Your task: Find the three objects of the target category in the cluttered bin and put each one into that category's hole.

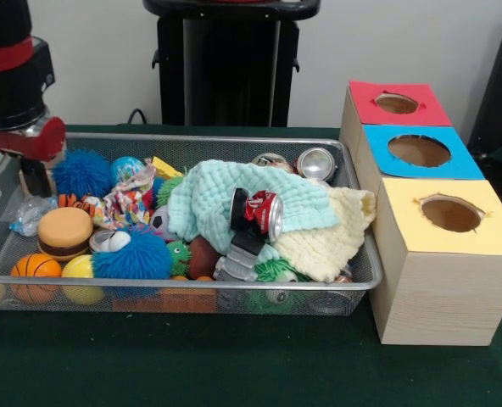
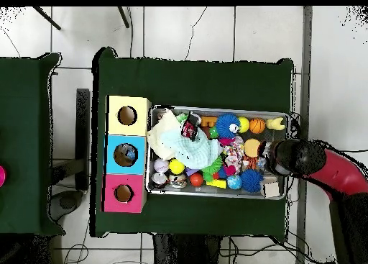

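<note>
The wire mesh bin (image 1: pixel 192 287) lies on the green table, full of toys, cloths and cans; it also shows in the overhead view (image 2: pixel 215 108). The blue-topped hole (image 1: pixel 419 150) is in the middle box to the bin's right, and in the overhead view (image 2: pixel 126 155) it lies to the bin's left. My gripper (image 1: pixel 35 174) hangs low over the bin's far left corner in the front view, beside a blue spiky ball (image 1: pixel 82 172). In the overhead view the gripper (image 2: pixel 277 160) is at the bin's right end. Nothing visible is held.
A red can (image 1: pixel 264 212) lies on a mint cloth (image 1: pixel 209 199) and a cream cloth (image 1: pixel 336 237). Two silver cans (image 1: pixel 316 164) lie at the far right corner. The red-topped hole (image 1: pixel 396 103) and the yellow-topped hole (image 1: pixel 450 214) flank the blue one. A toy burger (image 1: pixel 64 231) and a basketball (image 1: pixel 36 270) lie at the near left.
</note>
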Available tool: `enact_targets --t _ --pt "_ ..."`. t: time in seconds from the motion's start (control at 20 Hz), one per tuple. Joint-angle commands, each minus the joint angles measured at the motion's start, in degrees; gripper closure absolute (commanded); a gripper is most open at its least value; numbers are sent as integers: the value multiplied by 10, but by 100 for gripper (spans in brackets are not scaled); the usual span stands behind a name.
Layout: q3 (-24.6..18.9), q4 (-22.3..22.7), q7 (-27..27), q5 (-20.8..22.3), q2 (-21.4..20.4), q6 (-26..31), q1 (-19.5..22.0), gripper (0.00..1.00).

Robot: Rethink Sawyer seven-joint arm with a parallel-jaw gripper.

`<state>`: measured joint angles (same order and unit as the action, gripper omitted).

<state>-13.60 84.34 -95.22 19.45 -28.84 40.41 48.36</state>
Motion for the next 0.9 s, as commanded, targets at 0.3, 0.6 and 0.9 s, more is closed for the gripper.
enact_targets --t 0.3,0.6,0.9 --pt "-33 -45 106 67 32 20 4 100" --pt "-45 -42 118 81 37 8 20 100" --pt "-53 -49 136 93 42 25 29 100"
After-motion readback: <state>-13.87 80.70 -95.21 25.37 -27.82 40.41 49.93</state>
